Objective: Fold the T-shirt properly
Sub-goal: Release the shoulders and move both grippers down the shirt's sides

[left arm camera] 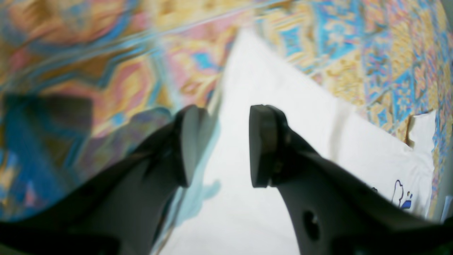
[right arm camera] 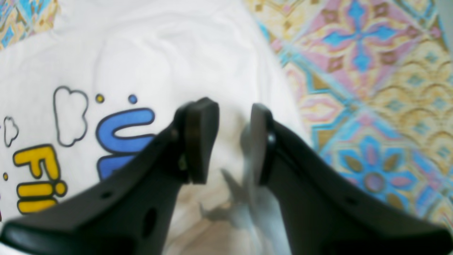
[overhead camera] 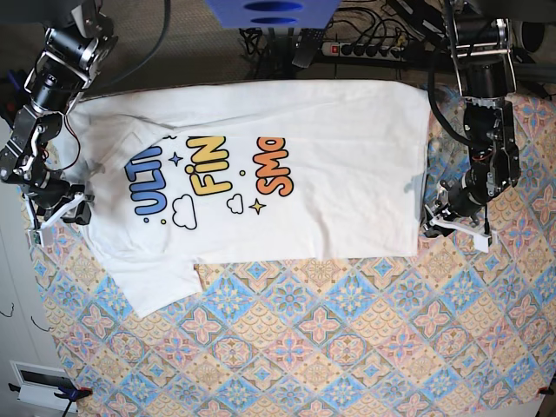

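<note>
the t-shirt is spread flat, print up, on the patterned tabletop. the jaws of the left gripper at 3 o'clock and the right gripper at 9 o'clock are seen open, nothing held. the cloth is judged light and limp; it is best pinched at its edges.

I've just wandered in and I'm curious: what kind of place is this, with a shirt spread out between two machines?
Probably a robotics lab workbench: a printed T-shirt lies on a patterned tablecloth between two arms, with a power strip and tangled cables behind.
</note>
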Controlling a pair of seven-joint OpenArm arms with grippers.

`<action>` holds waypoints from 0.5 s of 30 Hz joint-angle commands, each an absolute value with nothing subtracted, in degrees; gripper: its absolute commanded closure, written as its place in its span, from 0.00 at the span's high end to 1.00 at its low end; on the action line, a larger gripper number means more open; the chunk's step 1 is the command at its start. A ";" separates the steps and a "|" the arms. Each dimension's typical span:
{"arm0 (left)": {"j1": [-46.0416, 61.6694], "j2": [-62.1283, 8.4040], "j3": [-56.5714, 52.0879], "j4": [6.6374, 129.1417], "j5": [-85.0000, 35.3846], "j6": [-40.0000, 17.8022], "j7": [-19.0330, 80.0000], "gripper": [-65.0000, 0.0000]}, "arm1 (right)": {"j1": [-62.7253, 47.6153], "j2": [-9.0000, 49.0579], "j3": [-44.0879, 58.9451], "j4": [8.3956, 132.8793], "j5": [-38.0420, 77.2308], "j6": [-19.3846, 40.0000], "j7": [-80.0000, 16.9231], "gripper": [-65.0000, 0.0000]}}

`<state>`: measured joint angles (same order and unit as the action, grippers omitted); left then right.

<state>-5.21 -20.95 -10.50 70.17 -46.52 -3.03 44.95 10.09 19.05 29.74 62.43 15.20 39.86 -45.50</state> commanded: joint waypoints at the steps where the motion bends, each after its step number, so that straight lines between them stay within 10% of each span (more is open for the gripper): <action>1: -7.08 -21.93 -10.33 69.67 -46.20 -3.03 43.74 0.37 | 12.00 20.44 29.49 63.25 16.31 40.00 -43.91 0.29; 15: -16.66 -19.56 -0.92 52.97 -45.23 -3.03 36.53 0.37 | 13.93 20.44 27.65 63.16 16.31 40.00 -43.82 0.29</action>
<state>-15.59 -19.03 -0.82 52.40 -44.99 -2.83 36.73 12.60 19.22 27.46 62.19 15.29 39.86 -45.08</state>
